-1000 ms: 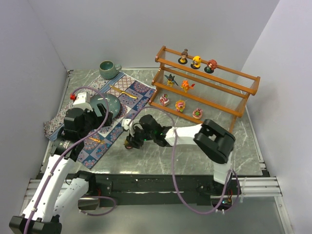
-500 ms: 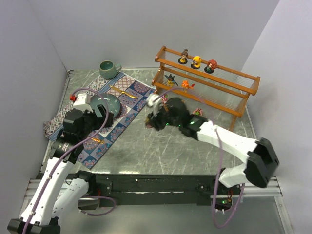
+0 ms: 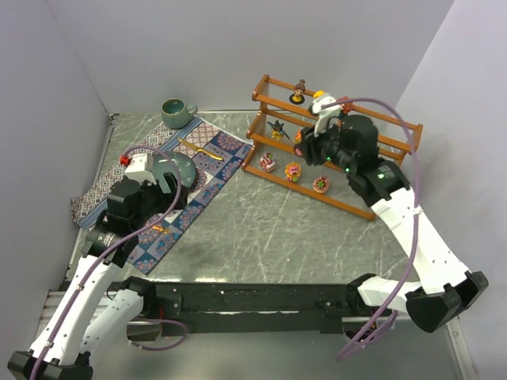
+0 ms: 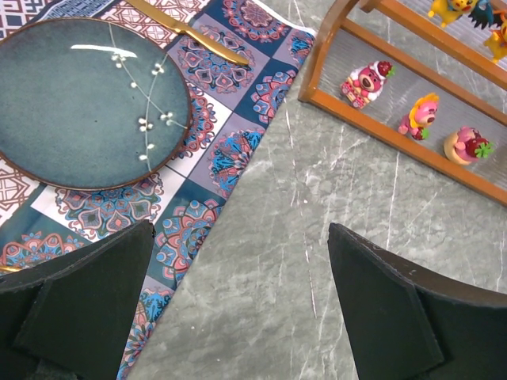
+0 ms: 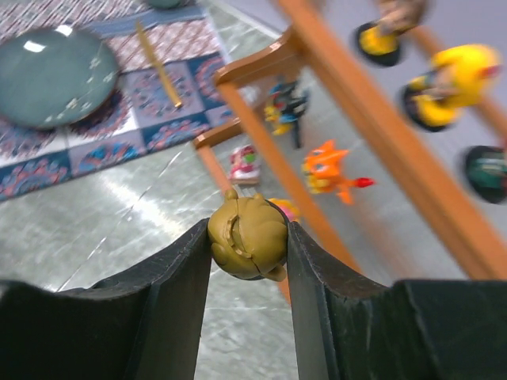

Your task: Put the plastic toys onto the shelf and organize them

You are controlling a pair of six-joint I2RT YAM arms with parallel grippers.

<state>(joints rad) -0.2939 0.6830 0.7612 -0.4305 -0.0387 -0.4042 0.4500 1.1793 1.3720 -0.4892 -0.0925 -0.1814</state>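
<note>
My right gripper (image 5: 248,241) is shut on a small olive-brown toy (image 5: 248,237), held in the air in front of the shelf (image 5: 380,134). In the top view the right gripper (image 3: 307,149) is level with the middle tier of the shelf (image 3: 405,136). The top tier holds a brown-haired figure (image 3: 298,92) and a yellow one (image 3: 318,98). The middle tier holds a dark spiky toy (image 3: 276,127) and an orange one (image 5: 333,170). The bottom tier holds three pink toys (image 3: 268,163) (image 3: 293,170) (image 3: 320,184). My left gripper (image 4: 242,229) is open and empty over the table.
A patterned cloth mat (image 3: 207,162) lies at the left with a teal plate (image 3: 179,168) and gold cutlery (image 3: 196,148) on it. A green mug (image 3: 176,112) stands at the back left. Grey walls close both sides.
My right arm has swung from the table beside the mat up and right to the shelf, carrying the olive-brown toy. The left arm has barely moved.
</note>
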